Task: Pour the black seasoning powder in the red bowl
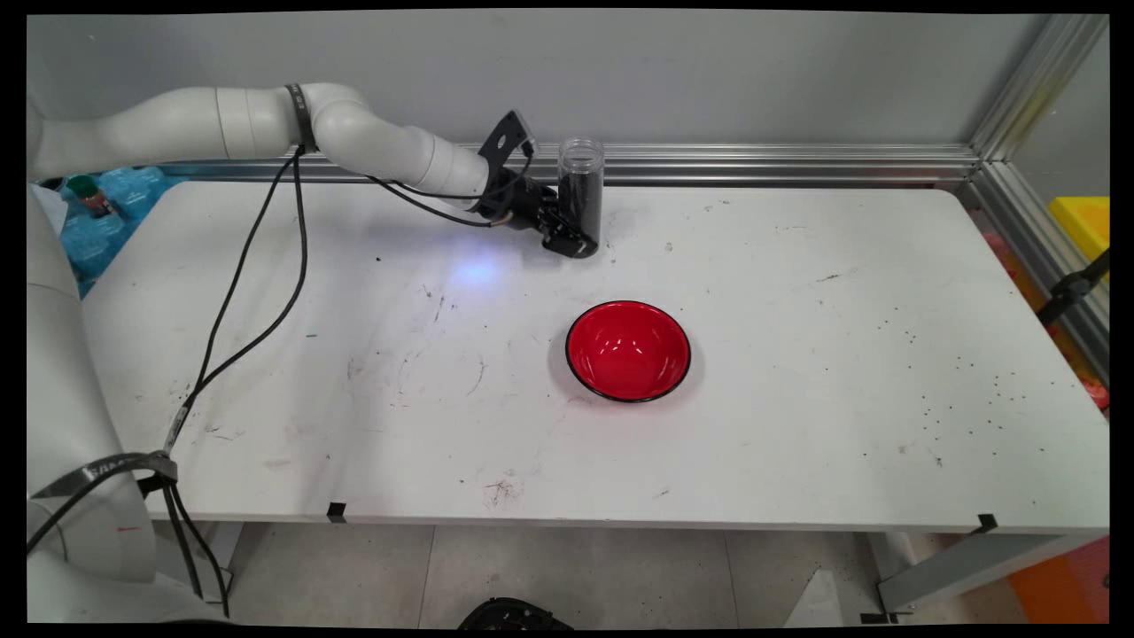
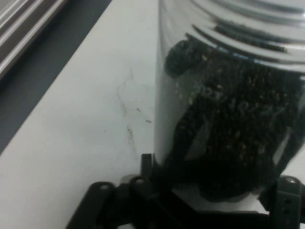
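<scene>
A clear plastic jar (image 1: 580,182) with no lid, about two thirds full of dark granules, stands upright near the table's back edge. My gripper (image 1: 576,232) reaches it from the left, low on its body, with a finger on each side. In the hand view the jar (image 2: 228,119) fills the space between the fingers of the gripper (image 2: 217,176), which press against its walls. A red bowl (image 1: 628,350) with a black rim sits empty on the white table (image 1: 797,354), a short way in front of the jar.
An aluminium rail (image 1: 753,164) runs along the table's back edge right behind the jar, and an aluminium post (image 1: 1028,97) rises at the back right corner. Black cables (image 1: 257,266) hang from the arm over the table's left part. Dark specks (image 1: 957,399) lie scattered at the right.
</scene>
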